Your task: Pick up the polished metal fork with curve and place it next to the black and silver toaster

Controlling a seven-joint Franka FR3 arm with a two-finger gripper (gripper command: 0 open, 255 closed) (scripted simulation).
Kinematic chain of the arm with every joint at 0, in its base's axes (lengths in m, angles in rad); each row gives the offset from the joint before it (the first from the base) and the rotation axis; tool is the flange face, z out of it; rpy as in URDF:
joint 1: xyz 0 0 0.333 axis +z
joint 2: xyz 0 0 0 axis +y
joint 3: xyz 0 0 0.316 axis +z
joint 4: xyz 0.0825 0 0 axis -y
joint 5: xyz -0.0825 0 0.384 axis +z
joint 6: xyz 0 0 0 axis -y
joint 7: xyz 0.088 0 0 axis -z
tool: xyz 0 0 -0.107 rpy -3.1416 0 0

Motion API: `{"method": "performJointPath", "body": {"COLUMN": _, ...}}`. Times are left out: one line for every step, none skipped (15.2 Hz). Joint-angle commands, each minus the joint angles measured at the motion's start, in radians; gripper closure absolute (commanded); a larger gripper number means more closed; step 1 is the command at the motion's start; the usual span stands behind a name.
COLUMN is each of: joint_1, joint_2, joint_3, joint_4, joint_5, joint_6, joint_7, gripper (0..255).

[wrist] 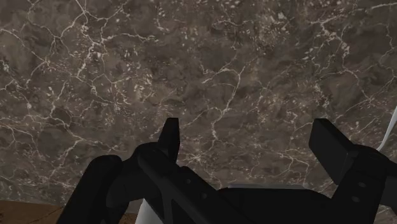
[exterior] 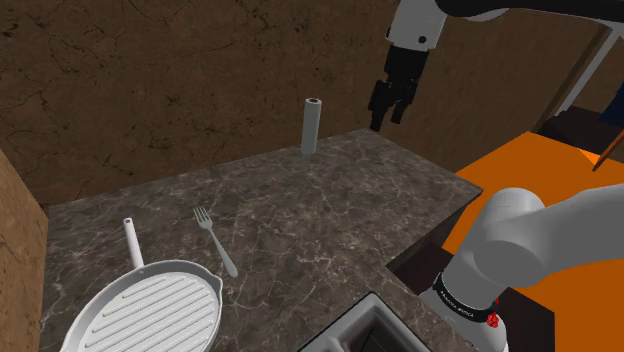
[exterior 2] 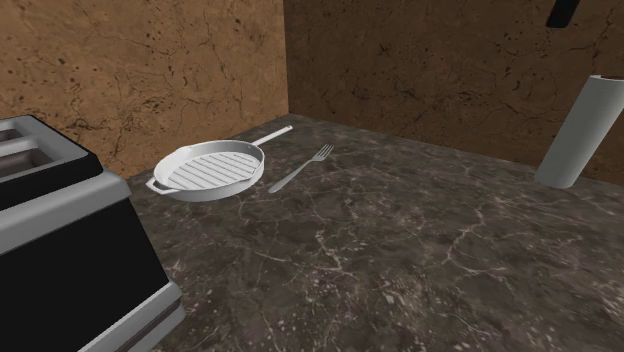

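Fork (exterior: 215,240), slim, curved, of polished grey metal, is lying flat on the dark marbled counter (exterior: 350,200). The black and silver toaster (exterior 2: 60,240) is standing well apart from the white ridged grill pan (exterior: 145,315), and the fork is lying just beside that pan, alongside its handle. The black two-finger gripper (exterior: 388,120) is hanging high, far from the pan, its fingers (wrist: 168,137) standing apart, holding nothing. I am judging the fork light, stiff and slippery, with little height to grip. Pinching across the narrow mid-handle is looking safest.
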Motion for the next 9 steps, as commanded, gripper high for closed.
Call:
{"method": "performJointPath", "body": {"joint_1": 0.0, "joint_2": 0.0, "joint_3": 0.0, "joint_4": 0.0, "joint_5": 0.0, "joint_6": 0.0, "joint_7": 0.0, "gripper": 0}}
{"method": "performJointPath", "body": {"joint_1": 0.004, "joint_2": 0.014, "joint_3": 0.017, "joint_4": -0.01, "joint_5": 0.011, "joint_6": 0.026, "joint_7": 0.02, "gripper": 0}}
{"method": "performJointPath", "body": {"joint_1": 0.009, "joint_2": 0.028, "joint_3": 0.034, "joint_4": -0.019, "joint_5": 0.022, "joint_6": 0.052, "joint_7": 0.04, "gripper": 0}}
{"method": "performJointPath", "body": {"joint_1": 0.013, "joint_2": 0.045, "joint_3": 0.051, "joint_4": -0.026, "joint_5": 0.032, "joint_6": 0.078, "joint_7": 0.06, "gripper": 0}}
{"method": "performJointPath", "body": {"joint_1": 0.017, "joint_2": 0.063, "joint_3": 0.068, "joint_4": -0.032, "joint_5": 0.042, "joint_6": 0.104, "joint_7": 0.08, "gripper": 0}}
{"method": "performJointPath", "body": {"joint_1": 0.022, "joint_2": 0.082, "joint_3": 0.085, "joint_4": -0.037, "joint_5": 0.051, "joint_6": 0.13, "joint_7": 0.1, "gripper": 0}}
{"method": "performJointPath", "body": {"joint_1": 0.025, "joint_2": 0.102, "joint_3": 0.102, "joint_4": -0.04, "joint_5": 0.06, "joint_6": 0.156, "joint_7": 0.119, "gripper": 0}}
{"method": "performJointPath", "body": {"joint_1": 0.029, "joint_2": 0.124, "joint_3": 0.119, "joint_4": -0.042, "joint_5": 0.068, "joint_6": 0.182, "joint_7": 0.139, "gripper": 0}}
{"method": "performJointPath", "body": {"joint_1": 0.032, "joint_2": 0.147, "joint_3": 0.136, "joint_4": -0.043, "joint_5": 0.075, "joint_6": 0.208, "joint_7": 0.158, "gripper": 0}}
